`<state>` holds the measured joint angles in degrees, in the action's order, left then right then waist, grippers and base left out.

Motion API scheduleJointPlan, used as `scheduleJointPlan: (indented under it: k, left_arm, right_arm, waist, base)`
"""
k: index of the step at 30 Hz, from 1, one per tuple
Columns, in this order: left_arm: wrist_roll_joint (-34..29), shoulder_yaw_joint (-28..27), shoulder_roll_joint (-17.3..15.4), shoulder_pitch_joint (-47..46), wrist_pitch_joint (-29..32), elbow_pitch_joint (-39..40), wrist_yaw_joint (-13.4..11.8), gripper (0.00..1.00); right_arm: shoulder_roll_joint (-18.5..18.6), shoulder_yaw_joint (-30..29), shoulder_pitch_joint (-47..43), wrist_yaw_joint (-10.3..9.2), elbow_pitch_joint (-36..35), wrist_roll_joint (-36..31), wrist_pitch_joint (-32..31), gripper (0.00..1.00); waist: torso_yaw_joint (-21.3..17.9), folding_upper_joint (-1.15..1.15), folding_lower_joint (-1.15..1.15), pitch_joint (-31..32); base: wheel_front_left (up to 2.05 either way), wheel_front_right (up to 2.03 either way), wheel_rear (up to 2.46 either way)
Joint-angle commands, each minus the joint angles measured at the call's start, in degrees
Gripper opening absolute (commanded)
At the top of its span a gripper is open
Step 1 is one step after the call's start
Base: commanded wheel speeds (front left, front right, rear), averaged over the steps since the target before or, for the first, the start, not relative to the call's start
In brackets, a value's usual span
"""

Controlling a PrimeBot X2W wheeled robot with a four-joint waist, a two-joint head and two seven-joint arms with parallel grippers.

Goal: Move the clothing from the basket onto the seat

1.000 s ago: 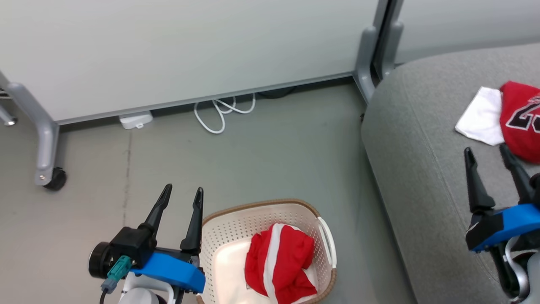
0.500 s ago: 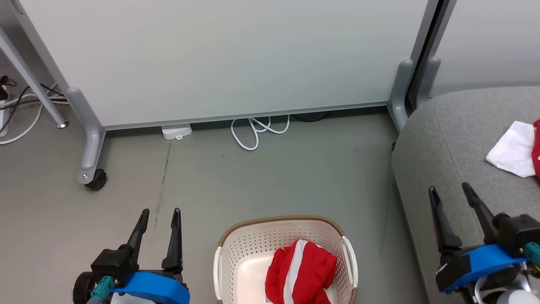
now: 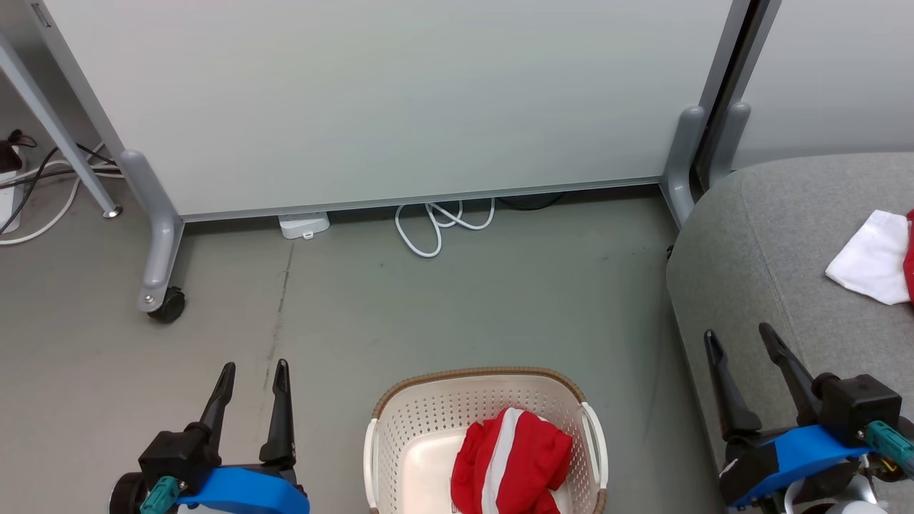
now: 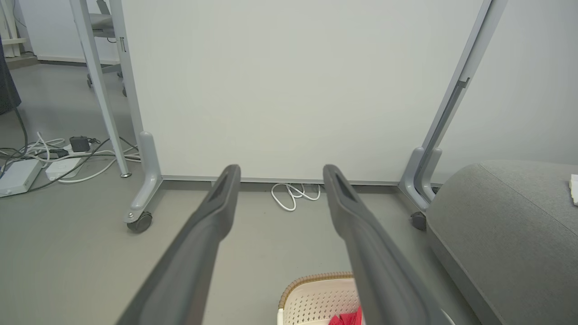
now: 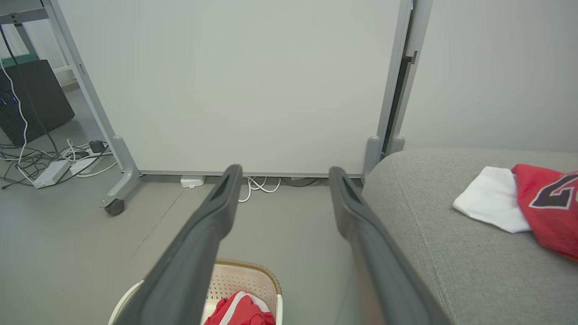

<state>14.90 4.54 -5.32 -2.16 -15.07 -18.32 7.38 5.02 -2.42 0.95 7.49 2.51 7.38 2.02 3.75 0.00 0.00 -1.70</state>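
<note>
Grey floor is shown; red garment in basket is set four o'clock of gaping left claw, eight o'clock of gaping right claw.

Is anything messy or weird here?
Nothing is spilled or broken. Some untidy bits: a red garment with a white stripe lies bunched up in the basket, and a white cable sits in loose loops on the floor under the partition.

Right hand, fingers parted with nothing between them. Below it, the cream basket holds a red garment with a white stripe. At right, the grey seat bears white fabric touching a red jersey with black-and-white numerals. Behind, a pale partition panel.
</note>
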Motion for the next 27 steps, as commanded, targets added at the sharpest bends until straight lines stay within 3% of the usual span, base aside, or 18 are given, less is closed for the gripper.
scheduleJointPlan:
  k: [1, 17, 27]
  left_arm:
    - [-0.39, -0.12, -0.06, 0.05, -0.15, 0.25, 0.14, 1.00]
    - [-0.19, 0.87, -0.14, -1.83, -0.15, 0.51, 0.15, 1.00]
    - [-0.62, 2.60, -0.63, -6.55, -0.15, 0.86, 0.15, 1.00]
  right_arm:
    - [-0.29, -0.11, -0.24, 0.01, 0.05, -0.17, -0.09, 1.00]
    - [-0.11, 1.05, 2.47, 0.01, 1.08, 0.24, 0.88, 1.00]
    - [0.66, 3.93, 8.85, 0.01, -0.84, -0.11, 1.26, 1.00]
  waist:
    - [-0.06, 0.00, 0.00, -0.10]
    - [-1.14, 0.00, 0.00, -3.97]
    - [-5.79, 0.00, 0.00, -14.53]
  base:
    - [0.00, 0.00, 0.00]
    - [0.00, 0.00, 0.00]
    - [0.00, 0.00, 0.00]
